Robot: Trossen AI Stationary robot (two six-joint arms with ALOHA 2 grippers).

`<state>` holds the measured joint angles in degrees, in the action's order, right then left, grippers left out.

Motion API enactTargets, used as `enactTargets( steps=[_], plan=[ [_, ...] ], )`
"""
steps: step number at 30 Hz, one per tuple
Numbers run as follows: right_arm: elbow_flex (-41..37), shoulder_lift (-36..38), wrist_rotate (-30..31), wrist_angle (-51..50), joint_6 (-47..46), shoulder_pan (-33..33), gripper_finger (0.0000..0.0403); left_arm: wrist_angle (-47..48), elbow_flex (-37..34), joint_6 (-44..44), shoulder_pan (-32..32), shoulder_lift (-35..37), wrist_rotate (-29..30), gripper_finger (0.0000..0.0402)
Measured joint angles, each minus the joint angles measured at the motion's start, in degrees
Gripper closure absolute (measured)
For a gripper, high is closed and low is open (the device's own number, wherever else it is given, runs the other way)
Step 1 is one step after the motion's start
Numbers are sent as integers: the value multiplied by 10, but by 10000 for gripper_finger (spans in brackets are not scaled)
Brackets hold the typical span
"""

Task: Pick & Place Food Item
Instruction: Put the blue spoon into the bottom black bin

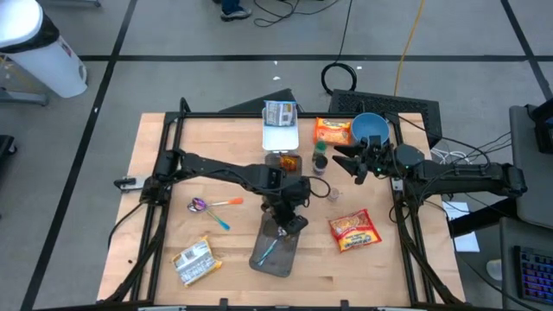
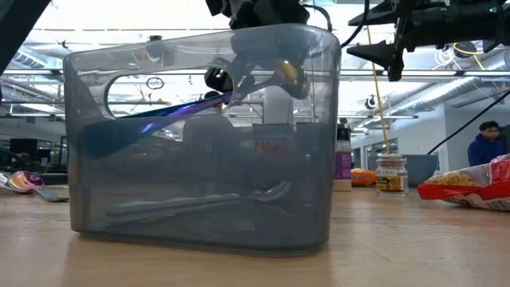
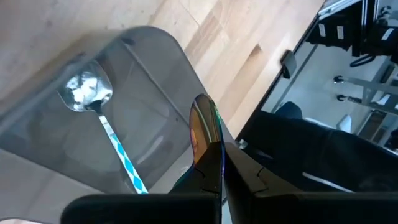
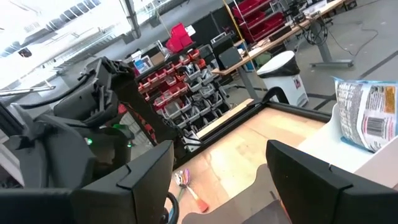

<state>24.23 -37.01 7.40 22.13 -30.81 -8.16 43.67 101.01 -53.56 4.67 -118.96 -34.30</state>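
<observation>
A grey see-through bin [image 1: 285,257] [image 2: 199,183] stands near the table's front middle. A spoon with a blue-and-white handle [image 1: 268,250] [image 3: 87,93] lies on the bin's floor. My left gripper [image 1: 289,223] [image 3: 221,180] hangs over the bin's far end, shut on an iridescent utensil [image 3: 204,134] [image 2: 175,108]. That utensil reaches down into the bin. My right gripper [image 1: 346,164] [image 4: 217,165] waits open and raised at the table's far right with nothing between its fingers. My left gripper pinches the iridescent utensil between its two fingers, by a narrow part [image 3: 213,171] right at their tips. The fingers slant down from the table's far left. The utensil is lifted clear and tilted, with one end inside the bin [image 2: 119,131].
A red snack bag [image 1: 354,231] lies right of the bin and a silver packet [image 1: 194,262] left of it. Two loose spoons [image 1: 207,205] lie at the left. Along the far side are a white tray [image 1: 281,136], an orange bag [image 1: 332,130], a blue bowl [image 1: 370,128] and jars [image 1: 289,162].
</observation>
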Motion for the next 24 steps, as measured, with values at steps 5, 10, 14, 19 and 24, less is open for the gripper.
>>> enactTargets(
  steps=[5,10,14,19,24],
  plan=[
    [0,0,0,0,0,0,150,-2,0,-2,-6,0,3,399],
    [0,0,0,4,-1,0,150,-5,0,-6,-12,-19,-6,399],
    [0,2,0,4,-9,0,150,-15,0,-10,-12,-37,-30,399],
    [0,5,-1,3,-13,0,150,-15,0,-12,-14,-38,-21,398],
    [0,5,-1,3,-13,0,150,-1,0,-17,-31,-38,-10,399]
  ],
)
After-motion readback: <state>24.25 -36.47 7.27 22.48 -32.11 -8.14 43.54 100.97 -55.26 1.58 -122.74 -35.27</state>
